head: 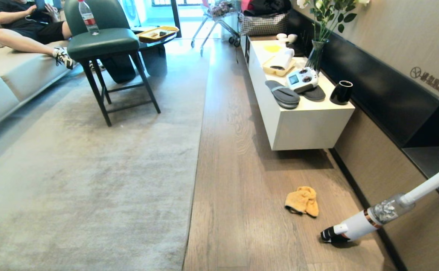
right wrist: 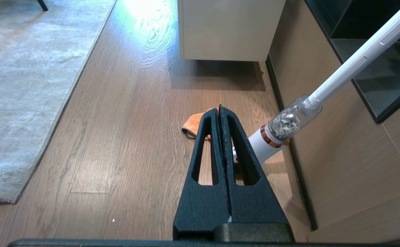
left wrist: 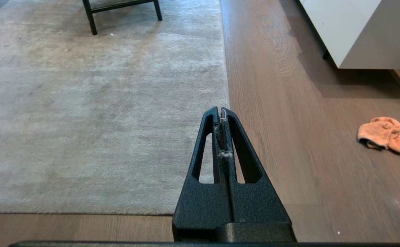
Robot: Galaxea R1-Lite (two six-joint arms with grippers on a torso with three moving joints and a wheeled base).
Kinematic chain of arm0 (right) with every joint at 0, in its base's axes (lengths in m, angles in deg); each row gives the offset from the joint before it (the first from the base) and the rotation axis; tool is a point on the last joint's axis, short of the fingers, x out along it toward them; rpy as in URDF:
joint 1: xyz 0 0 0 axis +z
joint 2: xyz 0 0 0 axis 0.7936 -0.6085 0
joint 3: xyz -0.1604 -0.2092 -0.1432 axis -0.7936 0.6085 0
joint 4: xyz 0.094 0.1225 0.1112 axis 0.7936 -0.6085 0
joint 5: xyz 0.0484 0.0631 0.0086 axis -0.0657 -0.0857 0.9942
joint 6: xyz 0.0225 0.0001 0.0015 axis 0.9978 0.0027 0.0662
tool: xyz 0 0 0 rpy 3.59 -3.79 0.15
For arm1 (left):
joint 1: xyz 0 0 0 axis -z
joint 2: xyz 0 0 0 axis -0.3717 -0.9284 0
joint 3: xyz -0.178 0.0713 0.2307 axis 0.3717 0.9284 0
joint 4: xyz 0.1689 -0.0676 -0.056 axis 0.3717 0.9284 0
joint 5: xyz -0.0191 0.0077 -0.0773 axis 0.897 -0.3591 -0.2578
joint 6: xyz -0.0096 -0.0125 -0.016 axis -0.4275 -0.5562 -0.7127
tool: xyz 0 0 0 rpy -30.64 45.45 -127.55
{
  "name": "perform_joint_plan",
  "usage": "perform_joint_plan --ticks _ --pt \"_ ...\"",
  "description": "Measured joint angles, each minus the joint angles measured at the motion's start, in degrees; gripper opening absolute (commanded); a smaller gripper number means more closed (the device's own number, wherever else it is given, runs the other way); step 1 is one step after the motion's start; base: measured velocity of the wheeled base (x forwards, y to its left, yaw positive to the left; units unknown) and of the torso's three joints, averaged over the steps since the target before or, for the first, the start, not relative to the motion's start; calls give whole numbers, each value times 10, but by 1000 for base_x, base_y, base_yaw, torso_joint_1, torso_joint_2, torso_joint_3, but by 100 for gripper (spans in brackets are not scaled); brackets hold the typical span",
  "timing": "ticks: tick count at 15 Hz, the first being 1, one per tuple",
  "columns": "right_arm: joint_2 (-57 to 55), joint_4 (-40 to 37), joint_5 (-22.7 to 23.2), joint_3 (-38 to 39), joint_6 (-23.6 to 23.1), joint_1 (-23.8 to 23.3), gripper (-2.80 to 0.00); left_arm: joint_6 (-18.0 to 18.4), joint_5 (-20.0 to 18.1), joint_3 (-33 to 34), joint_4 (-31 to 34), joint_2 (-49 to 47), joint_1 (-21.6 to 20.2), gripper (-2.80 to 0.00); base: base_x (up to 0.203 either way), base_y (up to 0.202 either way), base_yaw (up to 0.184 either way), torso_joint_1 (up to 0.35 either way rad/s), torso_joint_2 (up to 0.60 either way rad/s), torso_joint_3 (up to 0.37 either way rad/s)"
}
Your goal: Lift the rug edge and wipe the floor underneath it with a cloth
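Note:
A large pale grey rug lies flat on the brown wood floor point(head: 242, 195); its straight rug edge point(head: 196, 165) runs up the middle of the head view, and the rug edge point(left wrist: 225, 79) and a square corner show in the left wrist view. An orange cloth point(head: 302, 201) lies crumpled on the planks to the right of the rug. Neither arm is in the head view. My left gripper point(left wrist: 220, 110) hangs shut and empty above the rug's border, with the cloth point(left wrist: 381, 133) off to one side. My right gripper point(right wrist: 219, 108) is shut and empty, partly hiding the cloth point(right wrist: 195, 124).
A white stick vacuum point(head: 370, 220) leans from the right wall, its head on the floor near the cloth. A low white cabinet point(head: 298, 124) carries grey slippers. A green-seated stool point(head: 102, 43) stands on the rug. A person sits on the sofa point(head: 5, 75) at the far left.

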Motion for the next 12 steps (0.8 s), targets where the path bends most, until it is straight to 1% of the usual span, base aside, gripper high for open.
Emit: perform_joint_plan --ticks 12 --pt "0 0 0 0 -1 0 -280 0 0 0 0 0 0 -280 0 0 0 0 0 0"
